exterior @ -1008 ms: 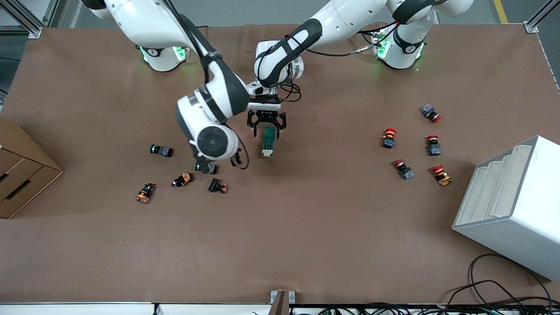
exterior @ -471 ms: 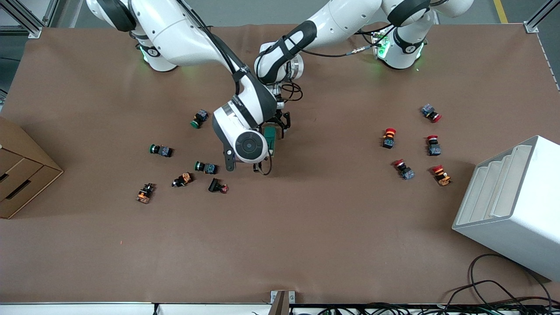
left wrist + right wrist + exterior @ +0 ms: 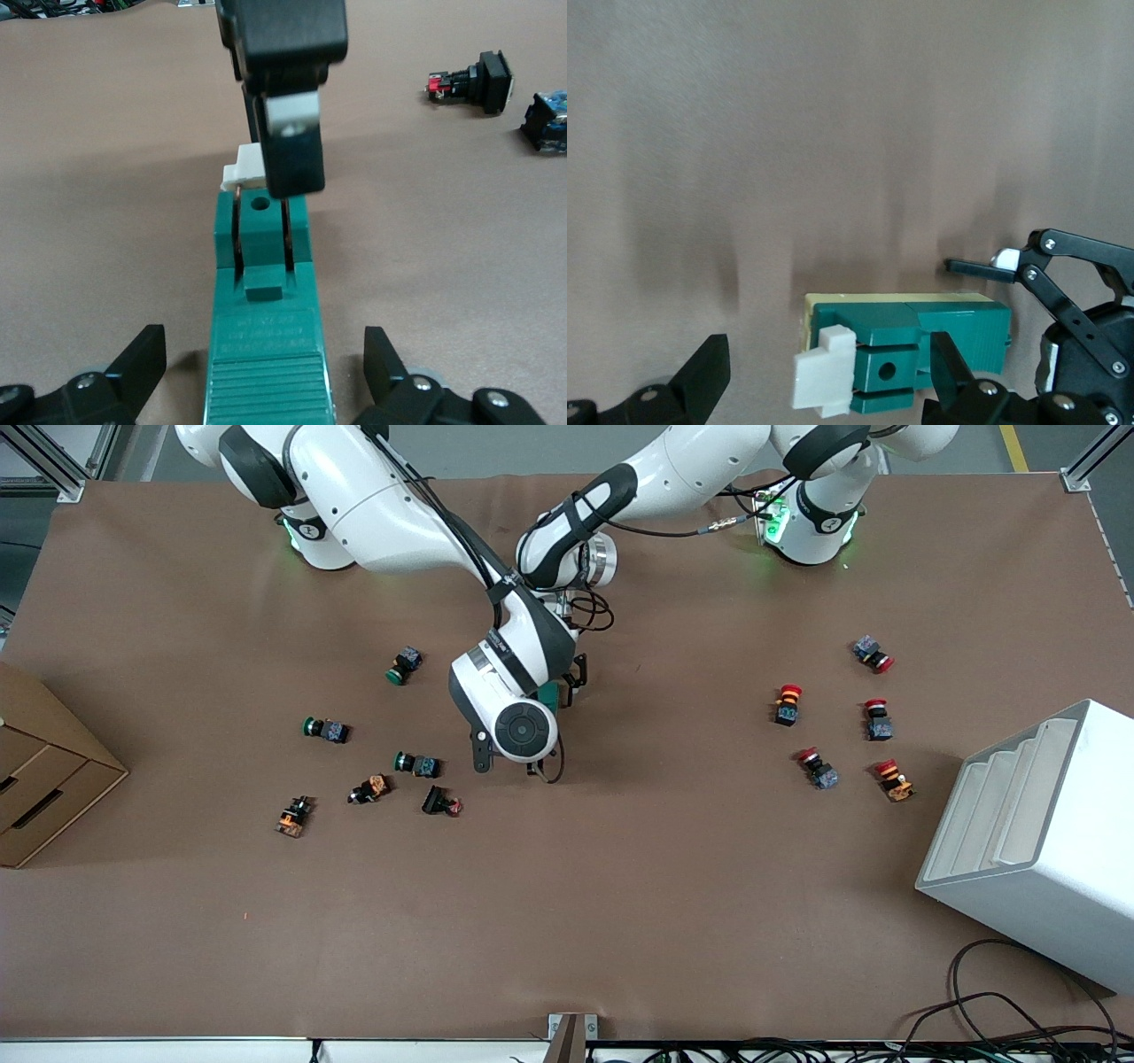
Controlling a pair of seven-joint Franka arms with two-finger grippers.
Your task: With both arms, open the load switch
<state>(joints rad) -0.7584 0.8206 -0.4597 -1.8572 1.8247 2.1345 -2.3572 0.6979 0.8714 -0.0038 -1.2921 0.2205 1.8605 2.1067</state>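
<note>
The load switch (image 3: 266,354) is a long green block lying on the brown table, with its white sliding piece (image 3: 244,168) at one end. My left gripper (image 3: 264,345) is open and low, one finger on each side of the ribbed end with a gap on both sides. My right gripper (image 3: 826,350) is open over the other end, with the white sliding piece (image 3: 824,381) between its fingers. One right finger (image 3: 292,133) hangs above the green body beside that piece. In the front view the right arm's hand covers most of the load switch (image 3: 551,695); the left gripper (image 3: 571,680) stands at its end farther from the camera.
Green-capped push-buttons (image 3: 403,664) (image 3: 325,729) (image 3: 416,763) and orange and black ones (image 3: 370,788) lie toward the right arm's end. Red-capped push-buttons (image 3: 787,704) lie toward the left arm's end, near a white rack (image 3: 1036,841). A cardboard box (image 3: 44,771) stands at the table's edge.
The right arm has swung from over the green push-buttons to the load switch and now covers its nearer end. The left gripper has stayed at the switch's other end.
</note>
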